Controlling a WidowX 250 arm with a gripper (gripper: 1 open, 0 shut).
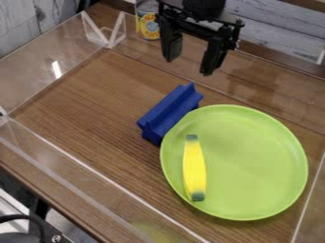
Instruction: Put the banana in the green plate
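The banana (193, 167) lies inside the green plate (260, 147), left of its middle, pointing toward the front rim. The plate sits at the right of the wooden table. My gripper (191, 57) hangs at the back of the table, well above and behind the plate. Its two dark fingers stand apart with nothing between them, so it is open and holds nothing.
A blue rectangular block (170, 112) lies against the plate's left rim. Clear plastic walls (51, 66) fence the table on the left, back and front. A yellow-labelled container (148, 23) stands behind the gripper at the back edge.
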